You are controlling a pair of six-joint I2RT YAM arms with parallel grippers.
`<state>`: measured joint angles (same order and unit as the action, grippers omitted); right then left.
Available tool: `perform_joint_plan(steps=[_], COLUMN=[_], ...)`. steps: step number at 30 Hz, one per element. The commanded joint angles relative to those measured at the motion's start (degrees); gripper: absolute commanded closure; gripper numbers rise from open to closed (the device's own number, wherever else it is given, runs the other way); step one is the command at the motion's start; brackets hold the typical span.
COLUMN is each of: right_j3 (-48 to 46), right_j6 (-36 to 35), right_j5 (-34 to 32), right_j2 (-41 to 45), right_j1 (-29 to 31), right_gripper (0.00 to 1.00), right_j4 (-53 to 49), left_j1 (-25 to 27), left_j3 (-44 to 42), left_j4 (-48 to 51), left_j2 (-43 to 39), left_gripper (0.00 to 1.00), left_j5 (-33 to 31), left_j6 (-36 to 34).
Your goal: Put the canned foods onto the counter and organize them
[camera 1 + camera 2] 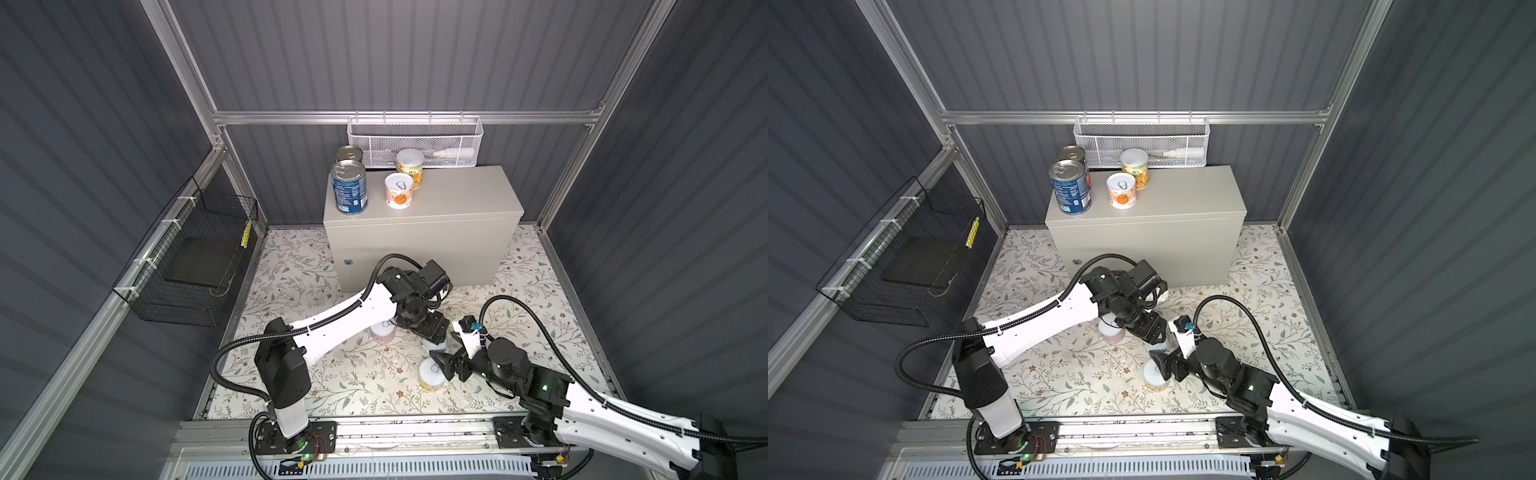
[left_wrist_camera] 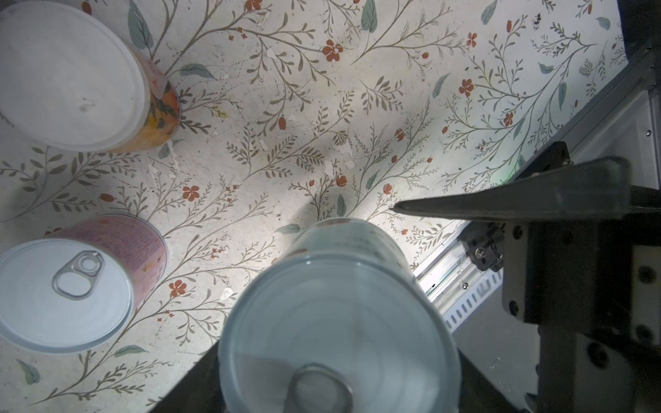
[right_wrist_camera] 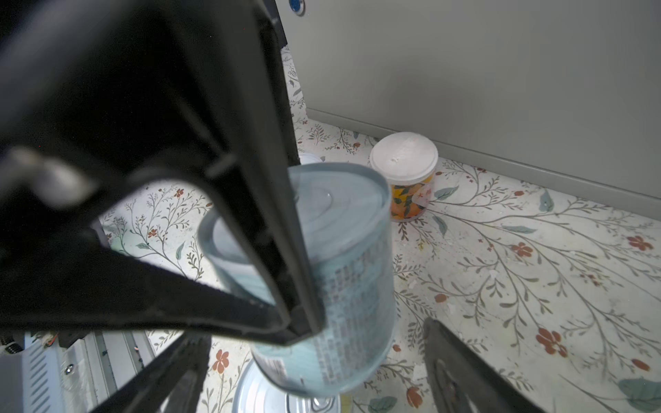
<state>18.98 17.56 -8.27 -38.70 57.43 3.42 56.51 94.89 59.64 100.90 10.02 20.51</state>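
On the counter point(image 1: 449, 195) stand a blue-labelled can, a red-labelled can and two small orange-labelled cans point(image 1: 400, 190). My left gripper point(image 1: 434, 334) is shut on a pale blue can point(image 2: 339, 321) point(image 3: 343, 257), tilted a little above the floral floor. My right gripper point(image 3: 318, 379) is open, with its fingers on either side of that same can and gaps showing. A yellow can point(image 1: 430, 374) stands right below it. A pink can point(image 2: 68, 289) and an orange can with a plain white lid point(image 3: 404, 175) stand on the floor nearby.
A white mesh basket point(image 1: 415, 141) hangs on the back wall just behind the counter. A black wire basket point(image 1: 195, 257) hangs on the left wall. The arms' metal base rail point(image 1: 395, 432) runs along the front edge. The right half of the counter top is bare.
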Motion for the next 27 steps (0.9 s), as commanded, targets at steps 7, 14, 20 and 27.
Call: perform_joint_plan(steps=[7, 14, 20, 27], right_j3=[-1.58, -1.76, -1.8, -1.95], right_j6=[1.25, 1.34, 0.64, -0.25], right_j5=[-1.66, -1.18, -1.58, -2.42], right_j2=[1.28, 0.94, 1.08, 1.47], right_j1=[0.23, 0.22, 0.22, 0.23], right_gripper=[0.09, 0.09, 0.09, 0.08], right_j4=[7.48, 7.75, 7.33, 6.95], left_j1=[-1.43, -2.33, -2.54, -2.71], left_j3=[2.79, 2.8, 3.0, 3.46], left_j4=[0.62, -0.79, -1.19, -3.32], left_j2=[-0.09, -0.53, -0.63, -0.32], left_gripper=[0.45, 0.45, 0.45, 0.45], left_j5=[5.49, 10.34, 12.98, 14.61], left_j6=[-1.35, -0.22, 0.92, 1.81])
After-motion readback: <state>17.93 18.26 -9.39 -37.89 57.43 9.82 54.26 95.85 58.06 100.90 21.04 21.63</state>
